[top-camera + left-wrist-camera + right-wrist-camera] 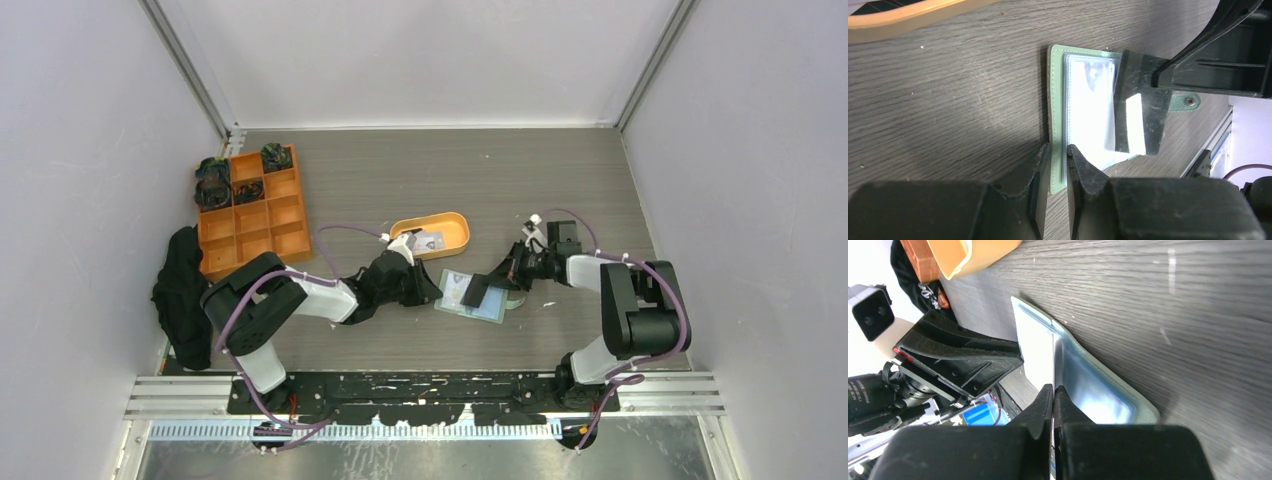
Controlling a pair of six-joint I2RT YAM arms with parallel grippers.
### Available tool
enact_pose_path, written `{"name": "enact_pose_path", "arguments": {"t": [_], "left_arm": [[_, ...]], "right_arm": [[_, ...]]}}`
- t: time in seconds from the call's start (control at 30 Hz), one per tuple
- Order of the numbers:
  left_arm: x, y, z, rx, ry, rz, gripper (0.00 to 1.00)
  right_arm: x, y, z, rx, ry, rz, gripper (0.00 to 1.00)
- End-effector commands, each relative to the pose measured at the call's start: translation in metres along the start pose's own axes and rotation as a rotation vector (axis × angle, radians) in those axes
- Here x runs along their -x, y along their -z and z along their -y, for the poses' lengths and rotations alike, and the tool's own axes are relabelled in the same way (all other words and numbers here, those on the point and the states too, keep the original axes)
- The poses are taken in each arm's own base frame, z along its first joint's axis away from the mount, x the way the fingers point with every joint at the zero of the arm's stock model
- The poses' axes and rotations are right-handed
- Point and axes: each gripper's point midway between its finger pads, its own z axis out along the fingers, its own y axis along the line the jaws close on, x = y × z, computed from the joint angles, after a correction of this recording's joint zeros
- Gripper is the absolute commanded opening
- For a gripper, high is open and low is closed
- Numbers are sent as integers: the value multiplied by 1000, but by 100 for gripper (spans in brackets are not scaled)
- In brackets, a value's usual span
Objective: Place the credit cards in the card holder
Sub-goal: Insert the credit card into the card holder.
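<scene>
The sage-green card holder (490, 308) lies open on the table with its clear sleeves facing up. My left gripper (428, 287) is shut on its left edge, and the green rim sits between the jaws in the left wrist view (1058, 155). My right gripper (503, 277) is shut on a black credit card (474, 292) and holds it tilted over the open card holder (1083, 100). The card (1140, 107) touches or hovers just above the sleeves. In the right wrist view the card (1053, 362) shows edge-on between the shut jaws (1053, 390). Another credit card (429, 240) lies in the orange oval tray.
The orange oval tray (445, 222) stands just behind the card holder. An orange grid organiser (262, 218) with dark items is at the back left. A black cloth (182, 290) lies at the left edge. The card holder's snap tab (1185, 101) points right.
</scene>
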Motion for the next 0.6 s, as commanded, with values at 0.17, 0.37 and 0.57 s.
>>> {"name": "enact_pose_path", "arguments": {"t": [0.17,0.37,0.57], "left_arm": [[-40,5,-47,158,-12,-127,21],[-41,4,-43,141,-13,-133,21],[-42,2,-40,129,-11,-143,20]], "right_arm": [[1,14,0,3,23,36,1],[-8,6,2,12,31,-21,1],[-14,-3,4,5,50,-60,1]]}}
